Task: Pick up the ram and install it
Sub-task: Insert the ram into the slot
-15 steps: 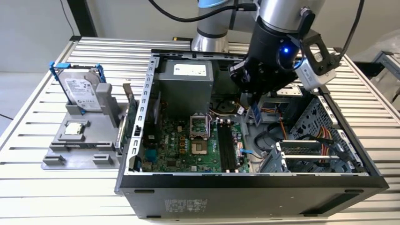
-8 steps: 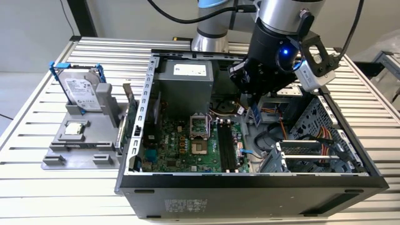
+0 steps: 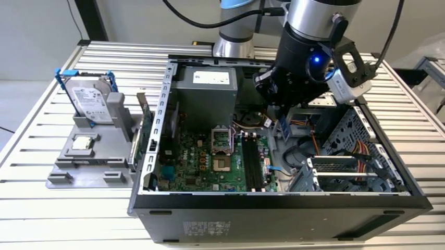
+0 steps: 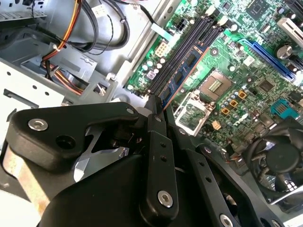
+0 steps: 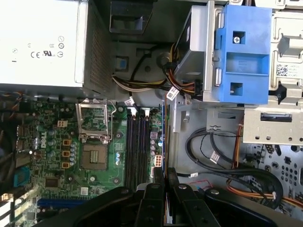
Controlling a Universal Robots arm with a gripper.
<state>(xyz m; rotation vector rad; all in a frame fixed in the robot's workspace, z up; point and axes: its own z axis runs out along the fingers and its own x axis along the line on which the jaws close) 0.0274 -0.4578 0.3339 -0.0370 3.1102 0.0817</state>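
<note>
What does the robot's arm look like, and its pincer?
The arm is a shiny silver tube with a black wrist, a glowing blue light and black cables. Its pincer is black, with flat fingers dotted with silver screws.

ram (image 4: 187, 73) in pincer (image 4: 158, 105) | over motherboard (image 4: 239, 61), near memory slots (image 4: 189, 42) | inside case (image 3: 278, 219)

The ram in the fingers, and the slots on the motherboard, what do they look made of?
The ram: likely fibreglass circuit board, blue matte face with dark chips, coppery edge. The memory slots: probably moulded plastic, black, white end clips. The fingers: matte black; metal or plastic, cannot tell.
</note>
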